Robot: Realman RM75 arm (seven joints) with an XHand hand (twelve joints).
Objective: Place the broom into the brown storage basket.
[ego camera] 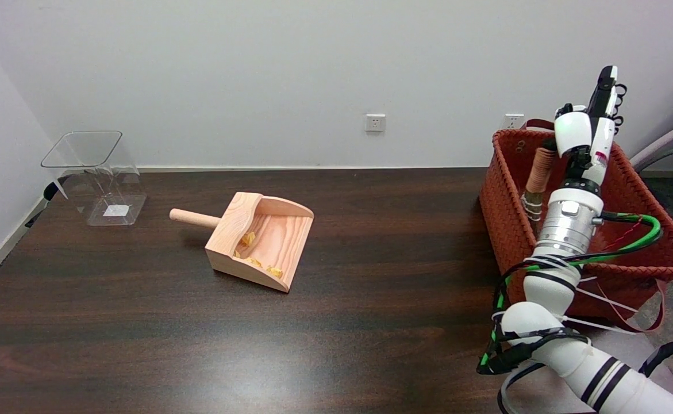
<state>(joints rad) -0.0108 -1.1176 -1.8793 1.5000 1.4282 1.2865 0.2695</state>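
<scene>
My right hand [592, 123] is raised above the brown storage basket [646, 253], near its far rim, with the fingers [606, 86] stretched up and close together, pointing toward the wall. I hold nothing in it; the hand is released and stands apart from the broom. My white forearm comes up from the lower right of the picture and crosses in front of the basket, with green and black cables looped around it.

The broom [540, 172] is inside the basket, in its far left part. Its long axis stands nearly upright, tilted only a little. The round handle end, of light brown colour, points up and rises to about the level of the rim; lower down I see a part wrapped with pale bands, and then my arm and the basket wall hide the rest. I cannot tell whether it leans on the wall of the basket.

The basket is woven, reddish brown, and it stands at the right edge of the dark wooden table [141, 345]. Well apart to the left, near the middle of the table, lies a wooden dustpan [261, 241] with small yellow scraps [250, 238] in it; its handle points left. Farther left, at the far corner, stands a clear plastic container [97, 178].
</scene>
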